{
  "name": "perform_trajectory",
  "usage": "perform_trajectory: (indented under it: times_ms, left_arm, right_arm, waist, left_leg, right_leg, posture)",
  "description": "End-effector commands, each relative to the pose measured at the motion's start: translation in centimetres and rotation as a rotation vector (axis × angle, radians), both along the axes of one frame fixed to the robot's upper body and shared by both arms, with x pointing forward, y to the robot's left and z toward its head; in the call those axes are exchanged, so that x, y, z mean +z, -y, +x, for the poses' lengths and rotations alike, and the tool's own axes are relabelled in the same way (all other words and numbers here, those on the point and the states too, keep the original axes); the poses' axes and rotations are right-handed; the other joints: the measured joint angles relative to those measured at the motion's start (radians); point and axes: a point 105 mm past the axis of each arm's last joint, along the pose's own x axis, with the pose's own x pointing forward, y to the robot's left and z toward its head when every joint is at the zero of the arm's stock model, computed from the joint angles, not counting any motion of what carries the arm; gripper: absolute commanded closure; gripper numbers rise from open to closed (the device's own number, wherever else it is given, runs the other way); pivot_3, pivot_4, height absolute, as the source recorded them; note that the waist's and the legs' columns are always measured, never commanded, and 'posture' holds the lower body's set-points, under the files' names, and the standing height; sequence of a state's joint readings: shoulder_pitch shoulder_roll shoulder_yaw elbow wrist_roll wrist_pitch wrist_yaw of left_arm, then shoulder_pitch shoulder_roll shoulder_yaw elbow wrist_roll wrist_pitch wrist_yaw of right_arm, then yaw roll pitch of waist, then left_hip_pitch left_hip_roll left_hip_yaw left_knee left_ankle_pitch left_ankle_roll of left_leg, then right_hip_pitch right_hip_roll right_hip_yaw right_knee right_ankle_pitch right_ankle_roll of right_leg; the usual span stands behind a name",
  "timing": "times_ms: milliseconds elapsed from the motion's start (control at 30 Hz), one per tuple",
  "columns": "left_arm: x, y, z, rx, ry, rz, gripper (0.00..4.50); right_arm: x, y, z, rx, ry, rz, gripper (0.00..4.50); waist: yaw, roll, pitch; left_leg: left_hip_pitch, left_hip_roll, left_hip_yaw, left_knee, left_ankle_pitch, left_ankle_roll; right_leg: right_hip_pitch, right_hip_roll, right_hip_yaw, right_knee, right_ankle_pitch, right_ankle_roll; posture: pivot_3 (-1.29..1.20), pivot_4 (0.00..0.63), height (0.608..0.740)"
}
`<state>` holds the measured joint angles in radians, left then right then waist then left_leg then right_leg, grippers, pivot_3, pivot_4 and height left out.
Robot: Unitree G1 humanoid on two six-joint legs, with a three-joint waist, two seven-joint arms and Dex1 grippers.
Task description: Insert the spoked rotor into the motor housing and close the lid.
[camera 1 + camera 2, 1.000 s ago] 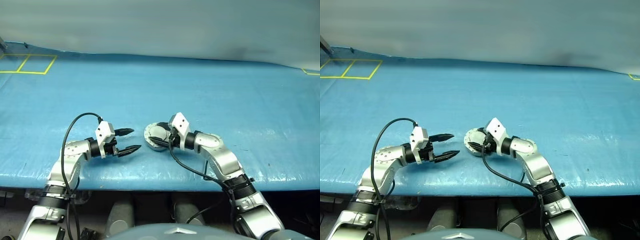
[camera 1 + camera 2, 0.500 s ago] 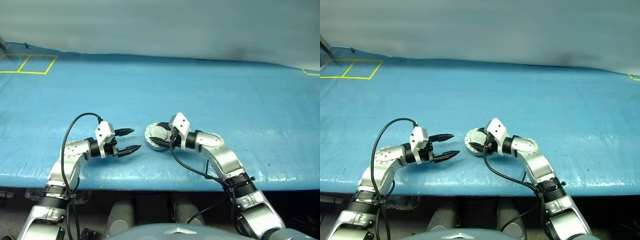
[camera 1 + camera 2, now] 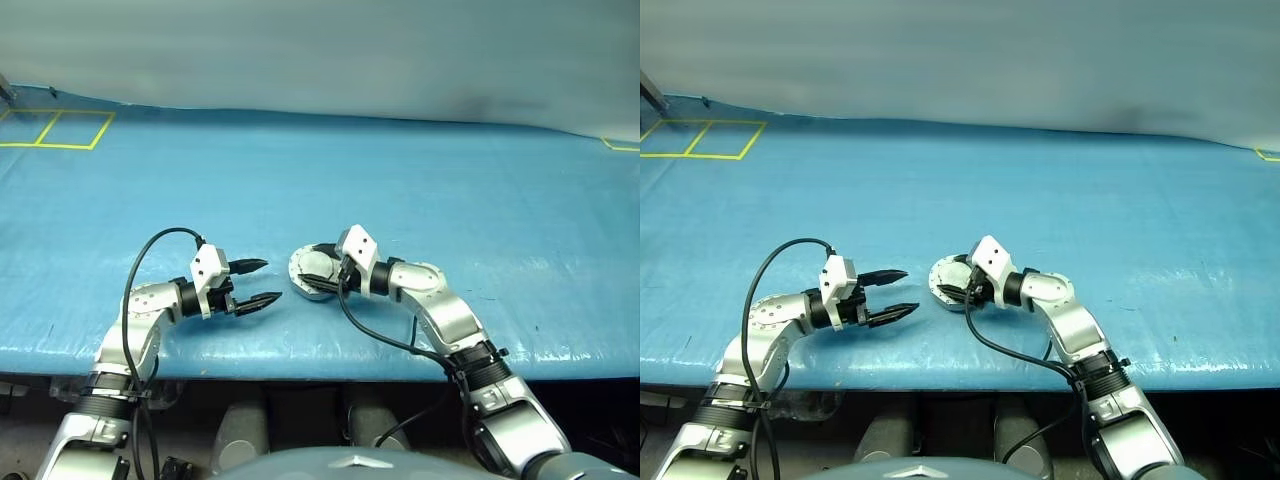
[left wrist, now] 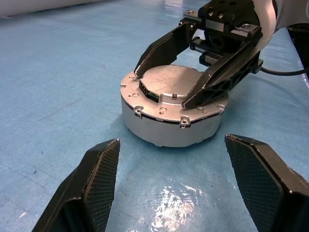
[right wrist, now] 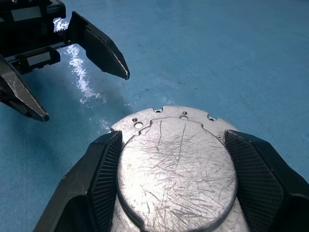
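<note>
1. The housing (image 4: 171, 113) sits on the blue tabletop (image 3: 420, 180) near its front edge, between the two grippers. The lid (image 5: 176, 174) already lies flat on top of it, plain scratched face up.
2. The rotor is not visible; I judge it is inside, under the lid.
3. The right gripper (image 4: 166, 87) reaches over the housing with its fingers spread wide, one on each side of the raised round part of the lid. The tips look to rest on the top face, but real contact is hard to tell.
4. The left gripper (image 3: 256, 281) hangs just beside the housing, apart from it, fingers wide and holding nothing.
5. The step in hand seems to be the final seating of the lid. To do it well, press straight down and evenly, so the lid does not tilt or lift at one side.
6. The housing could slide on the smooth tabletop; the left gripper may steady its wall.
7. After pressing, check that the seam is even all around the rim.
</note>
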<state>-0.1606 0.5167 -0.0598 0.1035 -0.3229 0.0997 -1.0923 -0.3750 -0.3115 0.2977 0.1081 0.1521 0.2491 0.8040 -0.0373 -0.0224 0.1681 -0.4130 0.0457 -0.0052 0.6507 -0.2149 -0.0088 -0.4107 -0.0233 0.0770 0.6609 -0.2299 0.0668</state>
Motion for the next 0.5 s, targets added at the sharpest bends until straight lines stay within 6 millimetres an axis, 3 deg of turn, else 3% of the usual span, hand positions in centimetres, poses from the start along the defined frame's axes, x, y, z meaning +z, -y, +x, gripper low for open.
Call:
perform_trajectory:
  times_ms: [33,167,500]
  left_arm:
    - [0.7,0.2,-0.1,-0.018,0.031,-0.002,0.7]
    - [0.6,0.3,-0.2,-0.02,0.028,-0.003,0.7]
    - [0.5,0.3,-0.3,-0.018,0.026,-0.005,0.7]
  right_arm:
    - [-0.7,1.5,0.9,-0.068,-0.024,-0.035,1.45]
    - [0.2,1.4,1.2,-0.089,-0.069,0.044,1.45]
    - [-0.9,1.9,1.1,-0.08,-0.055,-0.073,1.45]
  waist:
    - [0.0,0.0,0.0]
    - [0.001,0.0,0.0]
    - [0.001,0.0,0.0]
  left_leg:
    - [0.0,0.0,0.0,0.0,0.0,0.0]
    - [0.0,0.0,0.0,0.0,0.0,0.0]
    - [-0.001,0.0,0.0,0.0,0.0,0.0]
  right_leg:
    - [0.0,0.0,0.0,0.0,0.0,0.0]
    - [0.0,0.0,0.0,0.0,0.0,0.0]
    - [-0.001,0.0,0.0,-0.001,0.0,0.0]
  posture:
    - [0.0,0.15,0.74]
    - [0.0,0.15,0.74]
    - [0.0,0.15,0.74]
